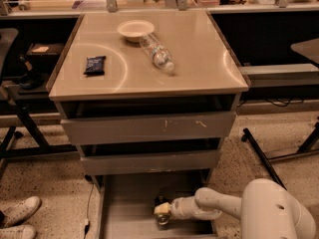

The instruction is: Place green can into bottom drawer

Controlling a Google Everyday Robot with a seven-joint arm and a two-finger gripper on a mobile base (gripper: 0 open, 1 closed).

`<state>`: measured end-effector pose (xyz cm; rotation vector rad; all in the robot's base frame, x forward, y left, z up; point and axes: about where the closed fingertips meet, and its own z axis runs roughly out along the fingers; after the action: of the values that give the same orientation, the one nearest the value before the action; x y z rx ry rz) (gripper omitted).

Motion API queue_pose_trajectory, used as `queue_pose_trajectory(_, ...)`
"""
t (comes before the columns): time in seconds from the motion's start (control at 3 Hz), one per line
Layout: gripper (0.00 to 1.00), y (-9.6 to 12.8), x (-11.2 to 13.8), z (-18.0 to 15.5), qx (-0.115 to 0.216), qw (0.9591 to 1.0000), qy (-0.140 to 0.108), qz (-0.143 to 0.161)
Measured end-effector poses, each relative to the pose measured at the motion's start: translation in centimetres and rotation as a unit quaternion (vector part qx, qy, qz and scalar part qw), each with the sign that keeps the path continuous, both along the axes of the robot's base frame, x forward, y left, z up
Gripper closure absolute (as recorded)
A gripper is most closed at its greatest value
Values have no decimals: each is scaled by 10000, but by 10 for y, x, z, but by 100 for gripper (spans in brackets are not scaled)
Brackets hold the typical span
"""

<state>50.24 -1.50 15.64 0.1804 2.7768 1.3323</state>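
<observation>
The bottom drawer (124, 218) is pulled open at floor level, a shallow grey tray below two shut drawer fronts. My white arm reaches in from the lower right, and the gripper (161, 212) sits low over the drawer floor near its middle. A small dark shape with a silvery end (163, 220) shows right at the gripper tip. It looks like the green can, but its green pattern does not show. I cannot tell whether it is held or resting on the floor.
On the cabinet top lie a clear plastic bottle (157, 53), a white bowl (135, 30) and a dark snack packet (94, 65). White shoes (17, 218) are at the lower left. A table leg (261, 158) stands on the right.
</observation>
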Motion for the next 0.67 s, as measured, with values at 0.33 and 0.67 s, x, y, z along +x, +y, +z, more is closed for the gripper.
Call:
queue_pose_trajectory(0.33,100,-2,1,-6,-14,10000,50,-44)
queue_pose_trajectory(0.67,82,-2,1,-7,-14,10000,51,-45)
